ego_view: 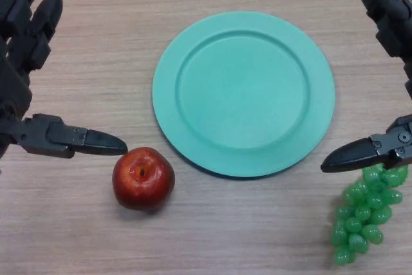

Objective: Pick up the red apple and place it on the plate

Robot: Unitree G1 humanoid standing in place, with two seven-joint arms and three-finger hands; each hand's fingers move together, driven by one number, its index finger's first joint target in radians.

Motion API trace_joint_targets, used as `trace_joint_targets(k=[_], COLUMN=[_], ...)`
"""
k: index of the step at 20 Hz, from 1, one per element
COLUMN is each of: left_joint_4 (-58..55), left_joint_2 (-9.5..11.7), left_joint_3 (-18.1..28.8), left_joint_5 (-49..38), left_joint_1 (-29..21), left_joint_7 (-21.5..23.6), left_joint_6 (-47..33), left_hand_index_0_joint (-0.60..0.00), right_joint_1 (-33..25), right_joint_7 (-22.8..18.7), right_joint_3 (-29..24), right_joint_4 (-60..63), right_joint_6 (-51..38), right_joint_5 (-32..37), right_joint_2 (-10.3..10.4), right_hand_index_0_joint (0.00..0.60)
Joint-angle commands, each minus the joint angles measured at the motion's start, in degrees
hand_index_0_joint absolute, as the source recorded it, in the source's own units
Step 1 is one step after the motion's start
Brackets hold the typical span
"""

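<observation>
The wooden table [96,236] fills the head view, and on it the largest thing is a round teal plate [168,88], lying flat near the centre with nothing on it. Next in size are the two black hands. The left hand [26,56] comes in at the view's left edge, fingers straight and spread from the thumb, whose tip reaches to just beside the top of the fruit — close, though I cannot tell whether it touches. The right hand [389,24] shows at the right edge, likewise spread and holding nothing, its thumb above a bunch of green grapes [364,223].

The red apple [143,178] sits on the table just off the plate's lower-left rim, apart from it, stem hollow facing up. It looks firm and smooth-skinned, probably moderately heavy for its size and a little slippery — round enough to roll if nudged from one side. A hold across its widest middle, thumb on one flank and fingers on the opposite one, seems the safest. The lift has not yet begun.
</observation>
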Motion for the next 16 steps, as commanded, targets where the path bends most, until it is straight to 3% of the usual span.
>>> trace_joint_targets(k=[1, 10, 16], left_joint_4=[-3.05, -6.12, -1.89], left_joint_2=[1.52, -1.28, -8.69], left_joint_3=[4.8, 2.44, -6.53], left_joint_5=[0.76, 2.07, 13.89], left_joint_1=[-1.0, 1.53, 15.76], left_joint_7=[-0.38, 0.78, -2.12], left_joint_6=[-9.49, -9.35, -26.12], left_hand_index_0_joint=[0.0, 0.0, 0.0], right_joint_1=[-0.96, -0.77, 0.42], right_joint_7=[0.52, -0.75, 3.52], right_joint_3=[-3.35, -2.86, 0.72], right_joint_4=[-2.03, -2.06, -2.23], right_joint_6=[-6.35, -6.19, -6.98], right_joint_5=[-0.38, -1.65, -7.38], right_joint_2=[-1.43, -1.24, 0.08], right_hand_index_0_joint=[0.0, 0.0, 0.0])
